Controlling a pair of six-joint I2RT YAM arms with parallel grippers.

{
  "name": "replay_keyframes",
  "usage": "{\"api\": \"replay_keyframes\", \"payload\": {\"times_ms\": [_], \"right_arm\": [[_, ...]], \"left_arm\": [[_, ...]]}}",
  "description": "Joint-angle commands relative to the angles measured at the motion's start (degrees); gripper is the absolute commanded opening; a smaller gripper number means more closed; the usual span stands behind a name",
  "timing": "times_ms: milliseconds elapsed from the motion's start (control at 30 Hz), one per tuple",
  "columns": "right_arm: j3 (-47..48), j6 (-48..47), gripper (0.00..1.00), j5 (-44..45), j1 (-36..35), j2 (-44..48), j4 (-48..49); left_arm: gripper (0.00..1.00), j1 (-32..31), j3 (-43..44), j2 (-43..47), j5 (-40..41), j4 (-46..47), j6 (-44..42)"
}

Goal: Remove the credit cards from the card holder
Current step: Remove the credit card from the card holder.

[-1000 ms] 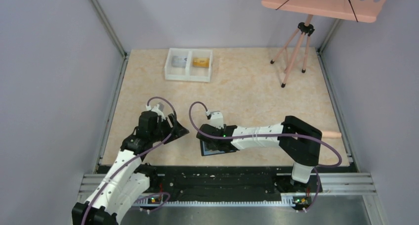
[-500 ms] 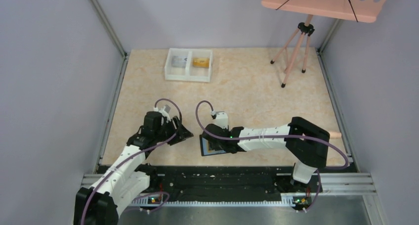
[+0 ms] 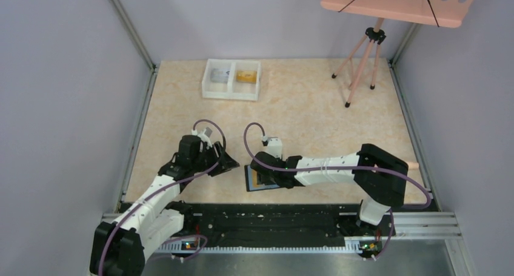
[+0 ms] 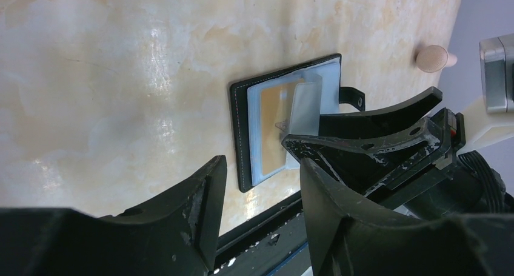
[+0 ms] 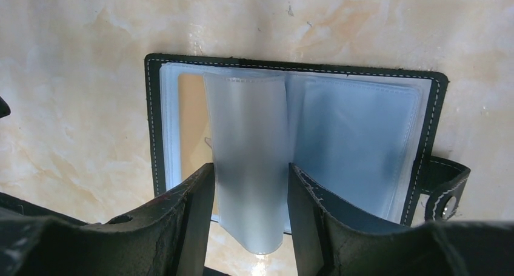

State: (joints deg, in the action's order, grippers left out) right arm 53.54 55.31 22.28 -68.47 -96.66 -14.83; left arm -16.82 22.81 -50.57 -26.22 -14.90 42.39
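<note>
The black card holder (image 3: 250, 183) lies open on the table near the front edge. In the right wrist view the holder (image 5: 151, 118) shows clear blue-grey sleeves. An orange-gold credit card (image 5: 191, 121) sits in the left sleeve. One clear sleeve page (image 5: 248, 167) stands up between the fingers of my open right gripper (image 5: 250, 227), which hovers right over the holder (image 3: 268, 176). My left gripper (image 3: 228, 164) is open and empty just left of the holder. In its own view (image 4: 260, 212) it looks at the holder (image 4: 241, 136) and the card (image 4: 271, 130).
A white two-compartment tray (image 3: 230, 96) with small items stands at the back. A pink tripod stand (image 3: 362, 57) is at the back right. A wooden peg (image 3: 412, 165) pokes in at the right edge. The black front rail (image 3: 273, 218) lies just in front of the holder.
My left gripper has moved right, closer to the holder. My right gripper has shifted slightly right over the holder, uncovering its left part and the orange card.
</note>
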Motion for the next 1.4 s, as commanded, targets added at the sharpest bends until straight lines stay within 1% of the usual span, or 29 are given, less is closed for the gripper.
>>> {"api": "replay_keyframes", "payload": {"times_ms": [0, 433, 600, 800, 933, 1000, 1133, 1300, 1367], "right_arm": [[0.0, 1.3, 0.47, 0.9, 0.1, 2.6, -2.8], [-0.1, 2.6, 0.47, 6.9, 0.1, 5.2, -10.8], [-1.8, 3.4, 0.47, 8.6, 0.9, 9.1, -13.6], [-5.0, 3.7, 0.47, 8.6, 4.0, 14.6, -15.5], [-5.8, 2.4, 0.46, 8.4, 4.5, 19.4, -15.7], [-6.4, -0.9, 0.45, 6.0, 4.4, 21.5, -12.2], [-10.2, -5.8, 0.38, -2.7, 4.6, 24.4, -1.1], [-15.1, -7.2, 0.32, -14.4, 7.5, 23.5, 11.3], [-16.7, -7.2, 0.3, -18.6, 8.6, 22.5, 16.0]], "left_arm": [[0.53, -0.3, -0.1, -0.5, -0.9, 3.0, 0.4], [0.52, -0.5, 0.6, -1.9, -1.0, 2.9, 0.2], [0.52, -0.7, 0.6, -3.1, -1.0, 3.0, 0.1], [0.51, -1.4, 1.1, -3.5, -0.7, 3.2, 0.2], [0.51, -1.9, 0.8, -3.8, -0.6, 3.8, 0.3], [0.51, -2.1, 0.5, -4.3, -0.8, 4.6, 0.5], [0.5, -2.7, -0.3, -5.6, -1.7, 7.2, 1.3], [0.48, -5.0, -0.5, -6.7, -1.1, 9.3, 2.0], [0.45, -6.3, -0.7, -7.5, -0.7, 10.6, 2.3]]}}
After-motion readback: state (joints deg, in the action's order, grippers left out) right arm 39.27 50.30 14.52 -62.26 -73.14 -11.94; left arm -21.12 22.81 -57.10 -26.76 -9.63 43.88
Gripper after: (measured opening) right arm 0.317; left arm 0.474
